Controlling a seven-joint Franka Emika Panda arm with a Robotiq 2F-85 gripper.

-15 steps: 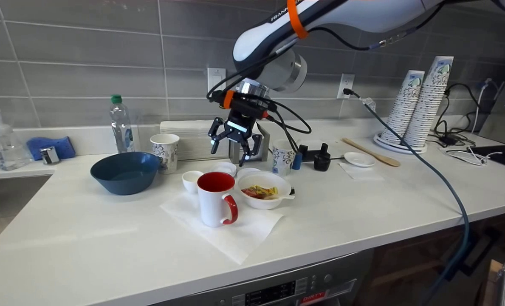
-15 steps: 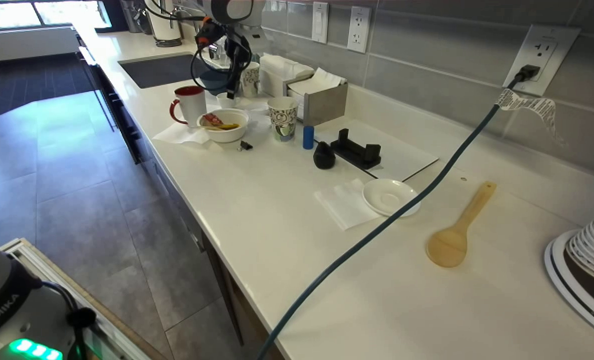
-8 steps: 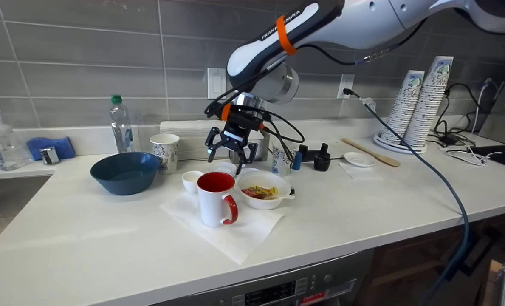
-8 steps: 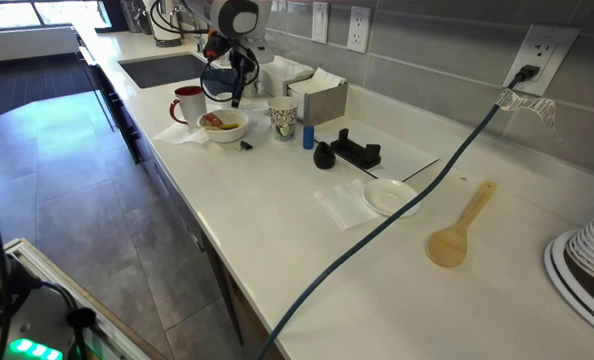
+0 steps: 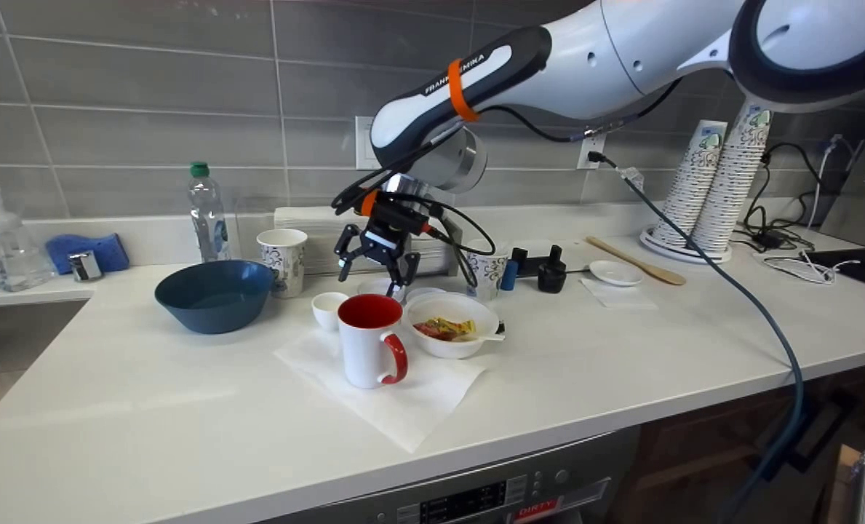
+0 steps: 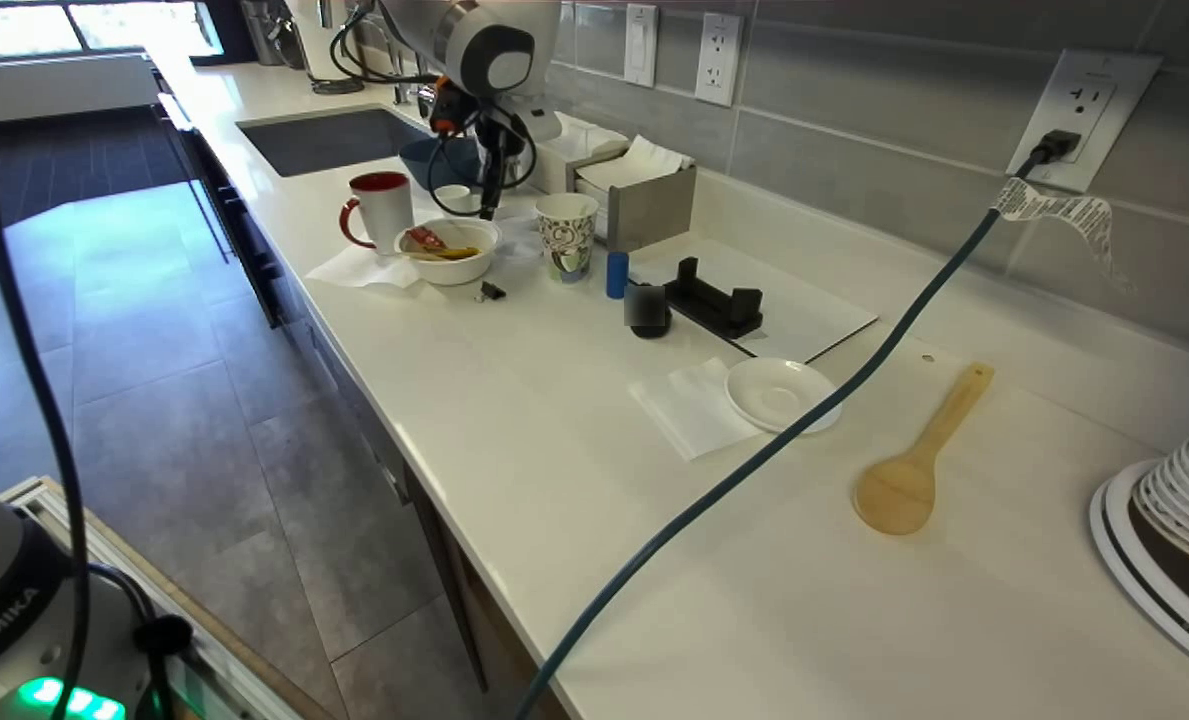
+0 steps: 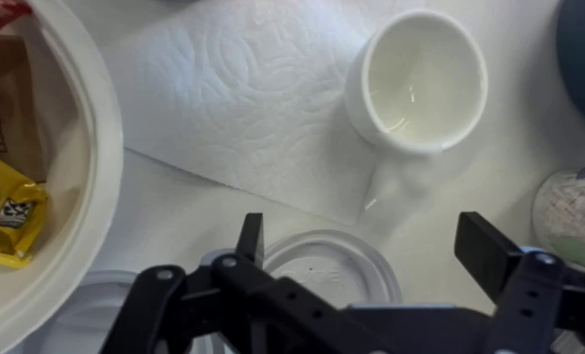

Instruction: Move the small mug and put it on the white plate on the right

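Nearest me stands a tall white ceramic mug, red inside (image 5: 361,356), and just past it on the left the tiny round white ceramic mug (image 5: 327,312). Beyond hangs the black two-fingered gripper (image 5: 367,284), empty, fingers (image 7: 484,253) spread wide, apart from the tiny mug; far right lies the flat round white plate (image 5: 615,273).

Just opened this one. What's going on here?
A Franka robot arm is working over a kitchen counter, apparently about to pick up the small white mug. Its claw is open near that mug and holds nothing. The mug stands upright near the large red-and-white mug and a white bowl of wrapped packets. The white saucer it should end up on lies farther along the counter, near a wooden spoon, so the move has yet to be made.
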